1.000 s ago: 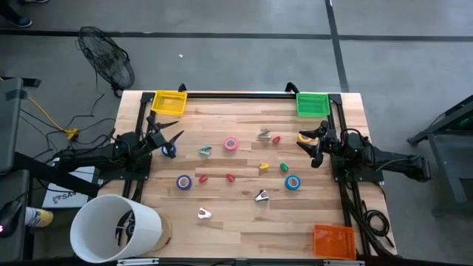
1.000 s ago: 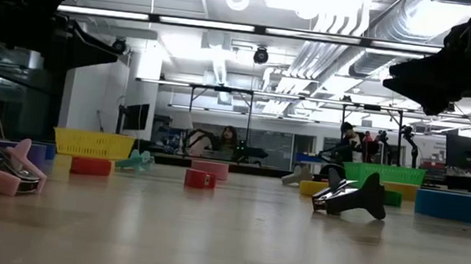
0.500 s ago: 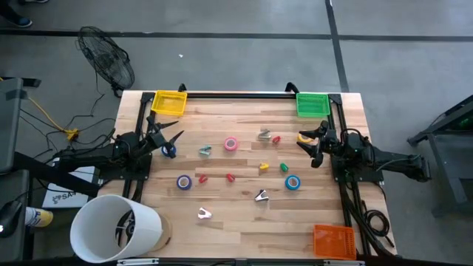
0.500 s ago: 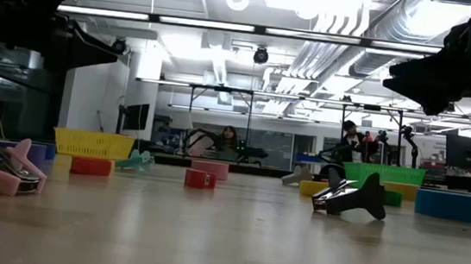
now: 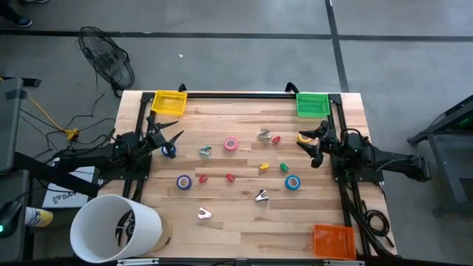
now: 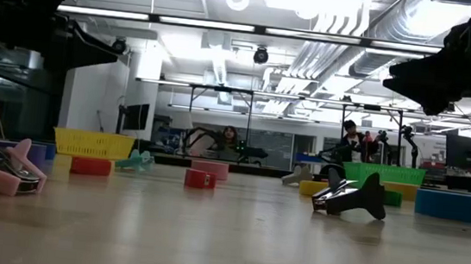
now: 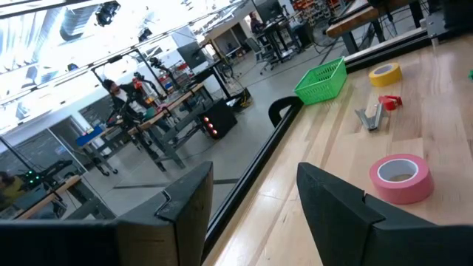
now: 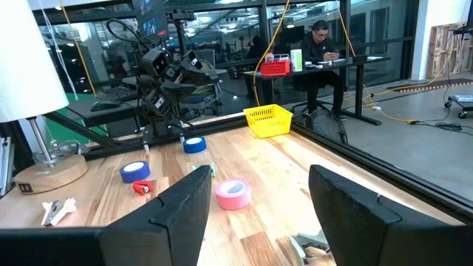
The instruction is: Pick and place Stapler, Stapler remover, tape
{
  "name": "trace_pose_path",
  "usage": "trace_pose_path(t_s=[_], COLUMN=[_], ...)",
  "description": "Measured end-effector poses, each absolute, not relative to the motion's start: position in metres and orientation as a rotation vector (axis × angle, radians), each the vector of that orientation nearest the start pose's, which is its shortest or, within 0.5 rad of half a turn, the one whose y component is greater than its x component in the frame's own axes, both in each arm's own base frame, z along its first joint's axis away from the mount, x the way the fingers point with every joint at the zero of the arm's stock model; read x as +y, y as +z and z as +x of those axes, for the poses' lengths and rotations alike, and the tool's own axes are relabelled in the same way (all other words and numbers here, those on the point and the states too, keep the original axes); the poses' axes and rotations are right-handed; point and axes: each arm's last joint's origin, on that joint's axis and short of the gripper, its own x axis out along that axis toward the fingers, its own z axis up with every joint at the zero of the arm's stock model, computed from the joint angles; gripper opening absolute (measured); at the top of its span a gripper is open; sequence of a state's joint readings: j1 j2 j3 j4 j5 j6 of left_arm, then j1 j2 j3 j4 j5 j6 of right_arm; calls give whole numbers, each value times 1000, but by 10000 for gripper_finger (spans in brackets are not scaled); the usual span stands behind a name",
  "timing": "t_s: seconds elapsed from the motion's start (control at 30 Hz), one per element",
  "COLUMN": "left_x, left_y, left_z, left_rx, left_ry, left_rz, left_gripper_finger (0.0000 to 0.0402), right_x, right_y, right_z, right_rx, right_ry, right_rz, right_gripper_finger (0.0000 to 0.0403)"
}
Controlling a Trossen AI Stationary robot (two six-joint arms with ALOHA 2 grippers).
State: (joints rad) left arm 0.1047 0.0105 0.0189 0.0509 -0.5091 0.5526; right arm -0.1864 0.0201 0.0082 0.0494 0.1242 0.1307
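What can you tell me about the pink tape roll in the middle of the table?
The pink tape roll is a small round ring, pink outside with a pale core and an open hole. It lies flat on the wooden table, near the middle toward the far edge, between a greenish staple remover and a grey one. Nothing touches it. Both wrist views show it too, with neither gripper near it.

On the wooden surface [image 5: 244, 222], the yellow plastic basket [image 5: 169, 102] sits in the far left corner, the green plastic basket [image 5: 312, 103] in the far right corner, and the orange plastic basket [image 5: 333, 241] in the near right corner. The pink tape roll [image 5: 230, 144] lies near the middle. One blue tape roll [image 5: 183, 182] is nearer and to its left, another blue tape roll [image 5: 293, 182] to its right. The large white cylinder lamp [image 5: 114, 229] stands at the near left corner.
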Motion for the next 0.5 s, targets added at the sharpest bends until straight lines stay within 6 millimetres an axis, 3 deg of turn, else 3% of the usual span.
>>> trace_pose_path(t_s=[0.27, 0.5], left_x=[24, 24], left_y=[174, 174], left_z=[91, 91], left_rx=[112, 112], left_ry=[614, 613], left_rz=[523, 523], left_gripper_finger=[193, 193], right_x=[-22, -25], right_y=[169, 173], right_z=[96, 94], right_rx=[-58, -101], right_ry=[-309, -415], right_rz=[128, 130], right_gripper_finger=[220, 220])
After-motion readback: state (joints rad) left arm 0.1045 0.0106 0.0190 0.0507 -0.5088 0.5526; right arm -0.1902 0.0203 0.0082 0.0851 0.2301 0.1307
